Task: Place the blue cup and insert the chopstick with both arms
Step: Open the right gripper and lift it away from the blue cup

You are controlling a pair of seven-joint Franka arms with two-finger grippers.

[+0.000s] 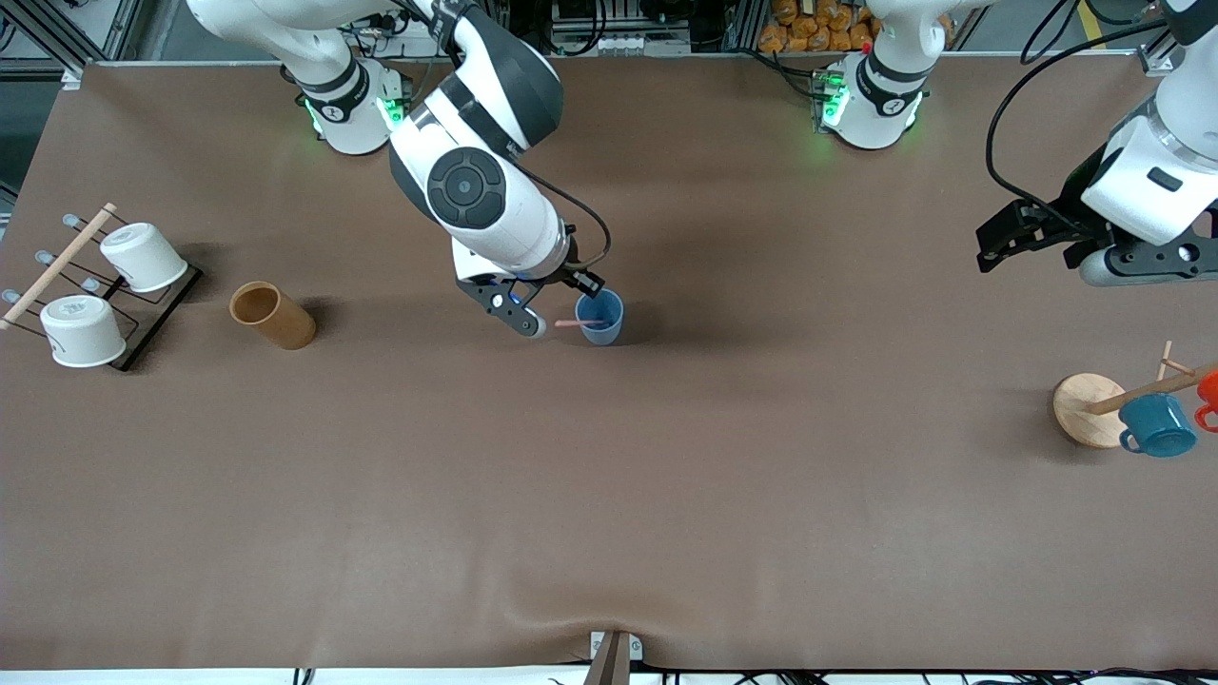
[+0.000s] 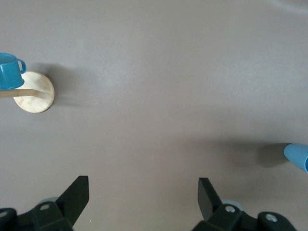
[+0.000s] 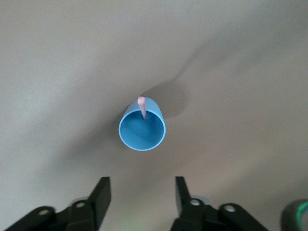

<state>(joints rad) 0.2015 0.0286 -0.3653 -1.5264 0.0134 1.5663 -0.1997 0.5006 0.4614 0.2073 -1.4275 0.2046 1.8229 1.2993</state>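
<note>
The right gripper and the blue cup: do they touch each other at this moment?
Apart. In the right wrist view, bare table shows between the open right gripper and the blue cup, which stands alone with the chopstick in it.

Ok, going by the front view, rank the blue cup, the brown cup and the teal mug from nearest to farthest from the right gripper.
1. The blue cup, upright right beside the right gripper, chopstick in it.
2. The brown cup, upright toward the right arm's end of the table.
3. The teal mug, hanging on the wooden rack at the left arm's end.
</note>
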